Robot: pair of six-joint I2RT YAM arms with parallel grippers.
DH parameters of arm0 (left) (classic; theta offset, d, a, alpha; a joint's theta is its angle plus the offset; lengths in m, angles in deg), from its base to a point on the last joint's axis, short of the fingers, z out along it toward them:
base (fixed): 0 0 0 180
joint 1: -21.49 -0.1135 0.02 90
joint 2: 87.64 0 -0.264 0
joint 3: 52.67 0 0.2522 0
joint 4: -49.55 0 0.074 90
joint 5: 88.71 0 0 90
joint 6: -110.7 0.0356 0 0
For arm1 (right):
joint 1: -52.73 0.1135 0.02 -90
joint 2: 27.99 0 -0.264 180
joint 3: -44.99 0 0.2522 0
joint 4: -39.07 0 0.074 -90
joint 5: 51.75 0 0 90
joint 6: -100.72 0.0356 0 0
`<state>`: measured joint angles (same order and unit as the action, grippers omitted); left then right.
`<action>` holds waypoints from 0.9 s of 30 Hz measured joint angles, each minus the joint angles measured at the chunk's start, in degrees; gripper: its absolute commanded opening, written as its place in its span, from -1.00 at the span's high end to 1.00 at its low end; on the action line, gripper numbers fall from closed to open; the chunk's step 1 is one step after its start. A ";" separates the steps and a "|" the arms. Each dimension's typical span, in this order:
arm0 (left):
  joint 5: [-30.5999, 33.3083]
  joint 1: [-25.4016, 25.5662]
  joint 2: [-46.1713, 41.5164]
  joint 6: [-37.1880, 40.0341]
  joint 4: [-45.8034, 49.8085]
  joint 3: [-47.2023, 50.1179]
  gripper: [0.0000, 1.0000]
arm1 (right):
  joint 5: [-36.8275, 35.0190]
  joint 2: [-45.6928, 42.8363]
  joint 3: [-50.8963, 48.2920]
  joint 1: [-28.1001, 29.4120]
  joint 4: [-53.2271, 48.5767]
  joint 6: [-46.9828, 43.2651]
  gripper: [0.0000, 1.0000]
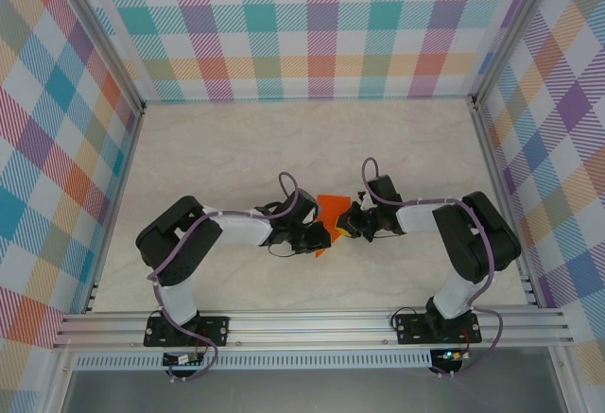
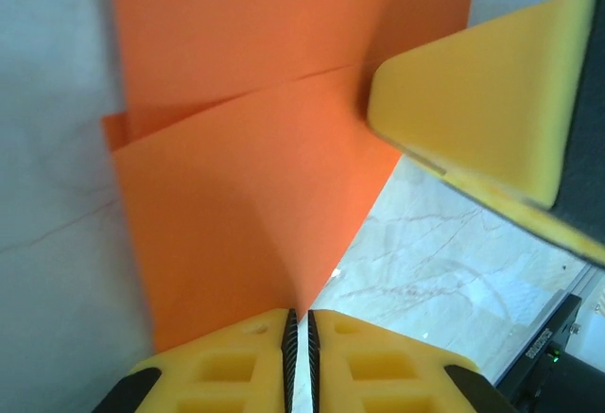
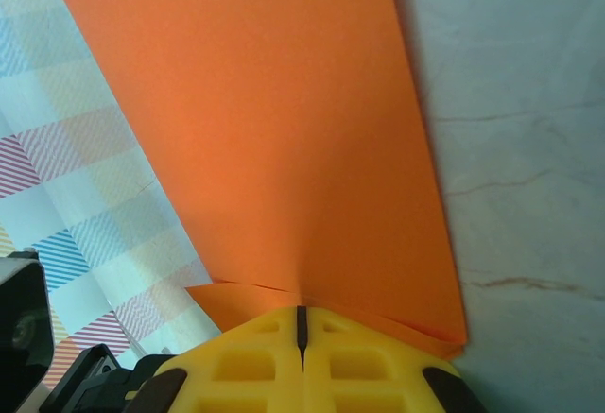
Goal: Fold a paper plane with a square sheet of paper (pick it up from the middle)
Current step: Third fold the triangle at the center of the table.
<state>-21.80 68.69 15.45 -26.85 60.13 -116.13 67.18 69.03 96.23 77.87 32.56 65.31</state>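
The square sheet of paper (image 1: 331, 205) is bright orange, folded with a crease across it, and lies on the table between both grippers. In the left wrist view the sheet (image 2: 246, 177) narrows to a corner that runs into my left gripper (image 2: 300, 315), whose jaws are closed to a thin slit on it. One yellow finger (image 2: 482, 101) of the right gripper presses the sheet's far edge. In the right wrist view my right gripper (image 3: 302, 311) is shut on the layered edge of the sheet (image 3: 284, 129). From above, the left gripper (image 1: 321, 235) and right gripper (image 1: 348, 219) almost meet.
The pale marble tabletop (image 1: 236, 148) lies under the paper. Plaid walls (image 1: 312, 25) close in the back and both sides. An aluminium rail (image 1: 312, 323) carrying both arm bases runs along the near edge.
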 measured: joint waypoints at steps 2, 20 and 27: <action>-0.59 -0.42 -0.90 -0.09 -0.13 1.29 0.70 | -0.02 0.00 0.02 0.00 -0.02 -0.13 0.90; -2.12 -1.01 -7.54 -2.08 3.06 3.37 0.63 | -0.39 -0.11 0.02 0.04 -0.22 -0.61 0.89; -3.91 -1.01 -5.88 -5.44 0.02 1.05 0.63 | -0.42 -0.11 0.02 0.04 -0.22 -0.61 0.89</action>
<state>-25.72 67.68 9.57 -32.29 60.15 -115.08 66.77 68.92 96.25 77.92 32.34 64.70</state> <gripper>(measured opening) 0.185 0.056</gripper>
